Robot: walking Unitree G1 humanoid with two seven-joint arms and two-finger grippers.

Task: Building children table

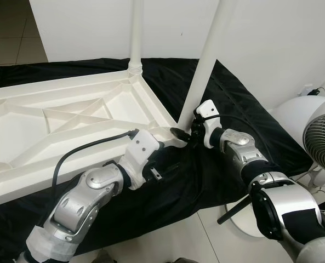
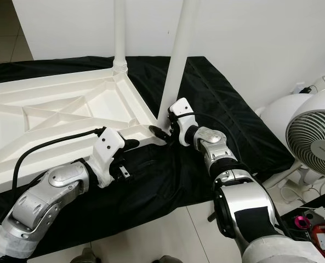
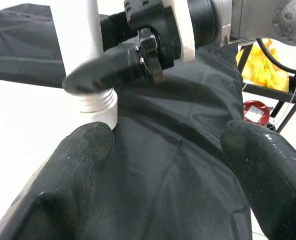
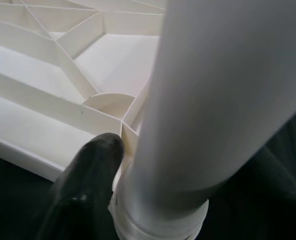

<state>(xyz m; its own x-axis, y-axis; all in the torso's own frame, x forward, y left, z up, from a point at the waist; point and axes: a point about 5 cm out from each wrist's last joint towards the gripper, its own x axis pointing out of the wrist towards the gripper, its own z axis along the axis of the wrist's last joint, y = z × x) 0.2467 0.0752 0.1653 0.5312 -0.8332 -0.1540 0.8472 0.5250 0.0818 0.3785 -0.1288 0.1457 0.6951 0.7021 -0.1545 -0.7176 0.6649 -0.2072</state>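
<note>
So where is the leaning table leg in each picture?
Left eye view: leg slants from top centre down to the tabletop corner.
Right eye view: leg at top centre, same corner.
Left wrist view: leg at upper left.
Right wrist view: leg close up, right half.
Shared landmark: right gripper at the leg's base.

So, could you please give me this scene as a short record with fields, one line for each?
surface: black cloth spread on the floor
tabletop: white tabletop, upside down, ribs showing
fitted leg: far leg standing upright in its corner socket
leg in work: near leg, leaning, its base at the near corner
right gripper: right gripper closed around the near leg's base
left gripper: left gripper open, over the cloth just short of that corner
background: white fan at the right
</note>
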